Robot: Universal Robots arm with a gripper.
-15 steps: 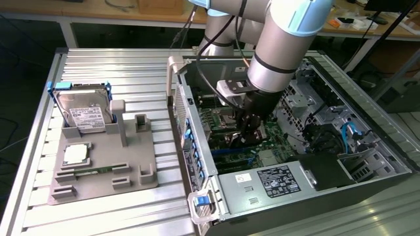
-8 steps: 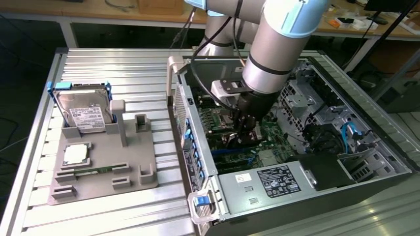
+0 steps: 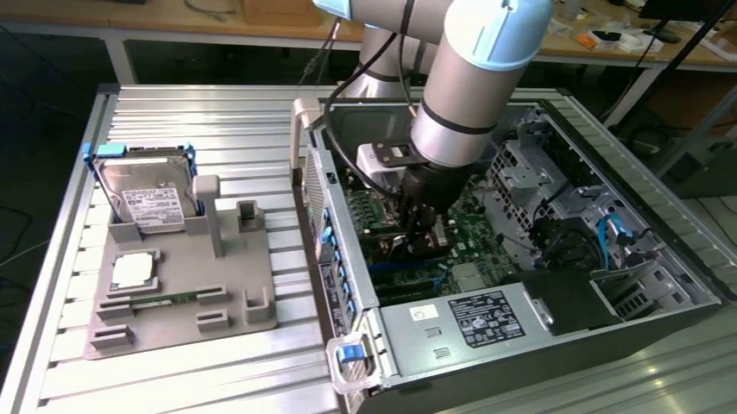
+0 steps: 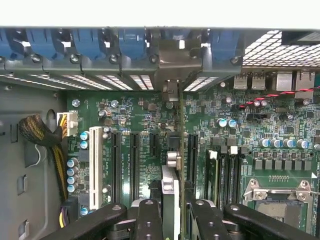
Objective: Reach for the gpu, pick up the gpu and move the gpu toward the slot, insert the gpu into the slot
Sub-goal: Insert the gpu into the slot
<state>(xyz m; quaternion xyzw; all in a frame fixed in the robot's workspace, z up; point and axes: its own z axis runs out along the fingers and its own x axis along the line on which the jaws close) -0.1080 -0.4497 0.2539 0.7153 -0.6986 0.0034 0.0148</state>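
Observation:
My gripper (image 3: pixel 422 235) is lowered inside the open computer case (image 3: pixel 345 285), over the green motherboard (image 4: pixel 280 125). In the wrist view its black fingers (image 4: pixel 150 220) are shut on the gpu (image 4: pixel 171 187), seen edge-on as a thin upright card running from between the fingers toward the case's rear wall. The card's silver end bracket (image 4: pixel 170 92) meets the row of blue-clipped rear openings. The card stands along a long black slot (image 4: pixel 191 155) on the board; whether its edge sits in the slot I cannot tell. In the exterior view the gpu (image 3: pixel 406 244) is a dark shape under the gripper.
Other black slots (image 4: pixel 135 160) and a white slot (image 4: pixel 95 165) lie beside the card. A yellow-black cable bundle (image 4: pixel 45 140) and the processor socket (image 4: pixel 277 195) flank them. On the exterior view's left, a grey fixture (image 3: pixel 173 293) holds a hard drive (image 3: pixel 144 198) and a memory stick (image 3: pixel 161 301).

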